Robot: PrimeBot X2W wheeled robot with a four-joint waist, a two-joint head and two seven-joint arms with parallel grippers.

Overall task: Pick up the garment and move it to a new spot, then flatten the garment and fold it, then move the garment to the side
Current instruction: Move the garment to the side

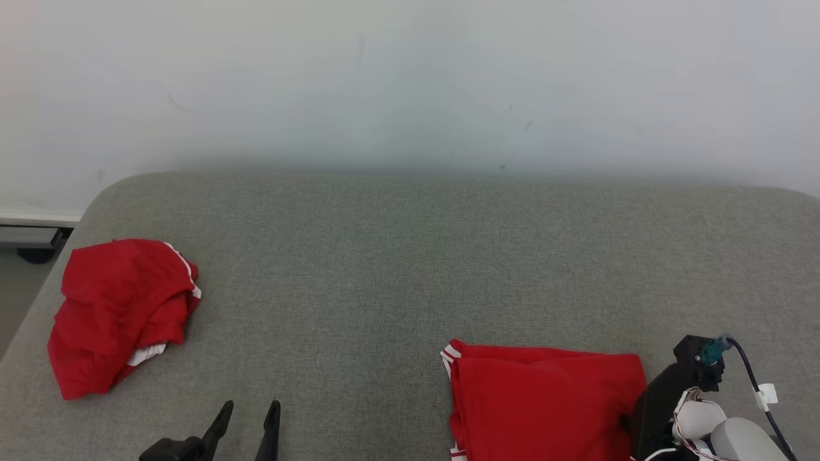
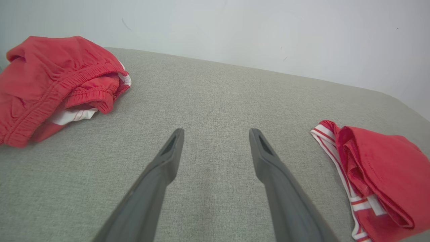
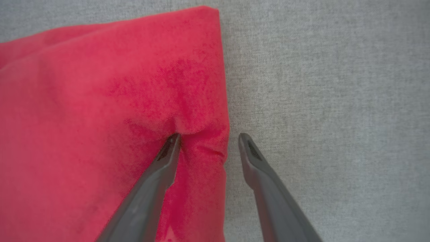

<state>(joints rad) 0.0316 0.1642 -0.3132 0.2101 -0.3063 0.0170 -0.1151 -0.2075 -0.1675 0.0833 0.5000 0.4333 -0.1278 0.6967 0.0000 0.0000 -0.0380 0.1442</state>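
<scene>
The right gripper [image 3: 210, 136] stands open astride the right edge of the folded garment [image 3: 100, 117]. One fingertip dents the red cloth, and the other rests on the bare pad [image 1: 410, 256] just beside the cloth's edge, with nothing pinched between them. The left gripper [image 2: 216, 134] is also open, holding nothing, its two fingers pointing over bare pad between the two heaps of cloth. The pad is a grey woven surface with rounded corners, set against a pale wall [image 1: 410, 77] that carries a few small dark marks. A strip of floor [image 1: 16, 301] shows past the pad's left edge. There are two red garments: the folded one at the robot's near right and a crumpled garment [image 1: 118, 314] at its left, well apart. There are two grippers, each with two dark fingers. The right wrist view gives the dent under the fingertip close up. The left wrist view gives the crumpled garment's gathered waistband and the white stripes on both garments. The head view gives a dark cable [image 1: 753, 378] with a white tag on the right wrist.
</scene>
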